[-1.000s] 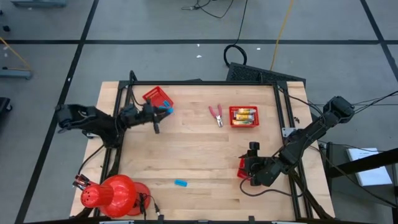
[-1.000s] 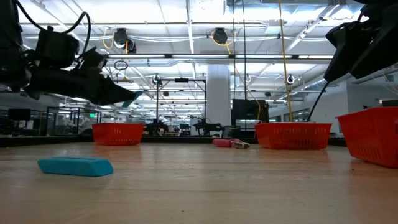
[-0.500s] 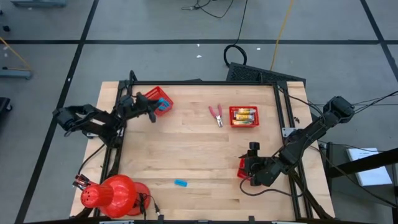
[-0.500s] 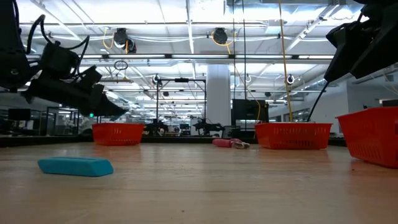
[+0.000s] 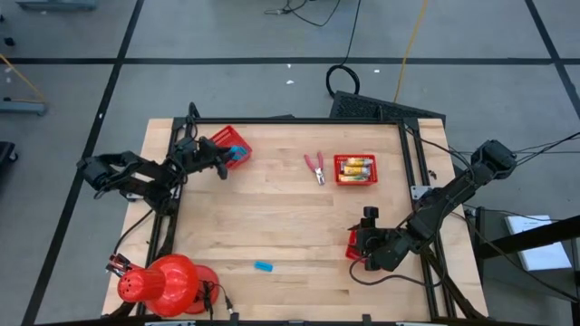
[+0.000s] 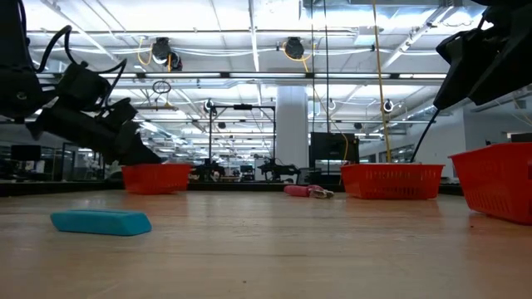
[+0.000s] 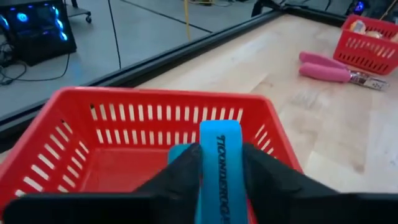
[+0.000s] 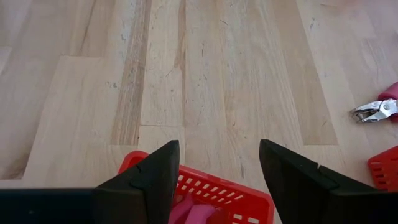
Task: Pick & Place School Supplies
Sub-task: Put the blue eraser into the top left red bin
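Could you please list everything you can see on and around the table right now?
Baskets: three, red mesh; far-left, far-middle, near-right under the right pincer.
Erasers: two clearly seen, light blue; one over the far-left basket, one on the near table.
Packets: yellow-and-white, in the far-middle basket; count unclear.
Pliers: one, red-handled, beside the far-middle basket.
Red cone-like object: one, near-left corner.
Left pincer: opening, letting go of an eraser.
Right pincer: open, over its basket.
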Action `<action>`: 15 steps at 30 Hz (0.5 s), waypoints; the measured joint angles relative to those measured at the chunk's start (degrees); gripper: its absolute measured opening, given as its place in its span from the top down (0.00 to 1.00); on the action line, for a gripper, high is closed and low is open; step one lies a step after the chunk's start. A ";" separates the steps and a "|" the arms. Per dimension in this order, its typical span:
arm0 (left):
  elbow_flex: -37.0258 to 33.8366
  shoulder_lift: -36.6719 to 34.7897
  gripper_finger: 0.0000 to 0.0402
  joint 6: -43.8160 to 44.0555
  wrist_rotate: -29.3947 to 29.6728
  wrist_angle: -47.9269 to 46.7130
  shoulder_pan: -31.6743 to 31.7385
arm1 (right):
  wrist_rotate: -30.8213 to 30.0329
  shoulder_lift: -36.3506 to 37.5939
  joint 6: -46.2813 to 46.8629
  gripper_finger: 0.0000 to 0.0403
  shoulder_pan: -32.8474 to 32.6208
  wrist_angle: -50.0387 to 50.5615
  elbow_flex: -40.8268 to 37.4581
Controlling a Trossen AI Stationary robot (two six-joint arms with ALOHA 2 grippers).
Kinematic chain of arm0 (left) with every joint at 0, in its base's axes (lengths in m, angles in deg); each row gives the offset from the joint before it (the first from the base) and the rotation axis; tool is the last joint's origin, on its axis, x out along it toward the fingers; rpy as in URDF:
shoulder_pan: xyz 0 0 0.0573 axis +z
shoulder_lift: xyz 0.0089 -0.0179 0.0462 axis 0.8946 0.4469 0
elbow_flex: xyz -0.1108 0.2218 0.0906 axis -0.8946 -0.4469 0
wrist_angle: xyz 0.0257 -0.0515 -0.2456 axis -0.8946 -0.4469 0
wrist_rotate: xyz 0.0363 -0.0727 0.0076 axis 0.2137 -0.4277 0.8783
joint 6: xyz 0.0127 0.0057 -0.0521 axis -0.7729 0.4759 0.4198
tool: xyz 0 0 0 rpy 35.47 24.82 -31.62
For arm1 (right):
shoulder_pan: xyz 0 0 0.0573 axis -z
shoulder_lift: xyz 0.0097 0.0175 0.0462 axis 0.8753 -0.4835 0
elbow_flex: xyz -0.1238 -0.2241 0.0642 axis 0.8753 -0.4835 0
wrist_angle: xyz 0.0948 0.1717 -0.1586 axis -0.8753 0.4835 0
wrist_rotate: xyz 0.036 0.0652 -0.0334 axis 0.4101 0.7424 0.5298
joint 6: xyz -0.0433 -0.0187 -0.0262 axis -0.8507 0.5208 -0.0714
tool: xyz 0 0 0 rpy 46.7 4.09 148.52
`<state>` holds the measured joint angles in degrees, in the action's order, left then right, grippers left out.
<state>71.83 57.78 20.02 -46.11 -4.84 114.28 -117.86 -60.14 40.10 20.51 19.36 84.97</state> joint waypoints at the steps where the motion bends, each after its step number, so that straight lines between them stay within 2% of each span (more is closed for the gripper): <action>1: 0.14 0.00 0.66 0.43 0.03 0.04 0.00 | 0.02 0.01 0.00 0.47 0.00 0.00 0.00; 4: 0.55 0.00 0.52 0.54 0.08 0.09 0.00 | 0.02 0.00 -0.02 0.47 0.00 0.00 0.00; 7: 0.92 0.00 0.43 0.41 0.08 0.11 0.00 | 0.02 0.01 -0.07 0.47 0.00 0.01 0.00; 11: 1.00 0.02 0.41 -1.03 -1.21 3.08 -0.18 | 0.00 0.00 -0.15 0.47 0.00 0.02 0.00; 15: 1.02 0.02 0.46 -1.20 -4.27 7.72 -1.79 | 0.02 -0.01 -0.06 0.47 0.00 0.02 0.00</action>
<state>72.85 57.81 18.83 -50.38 2.88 112.49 -117.84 -60.15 40.04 20.51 19.38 84.97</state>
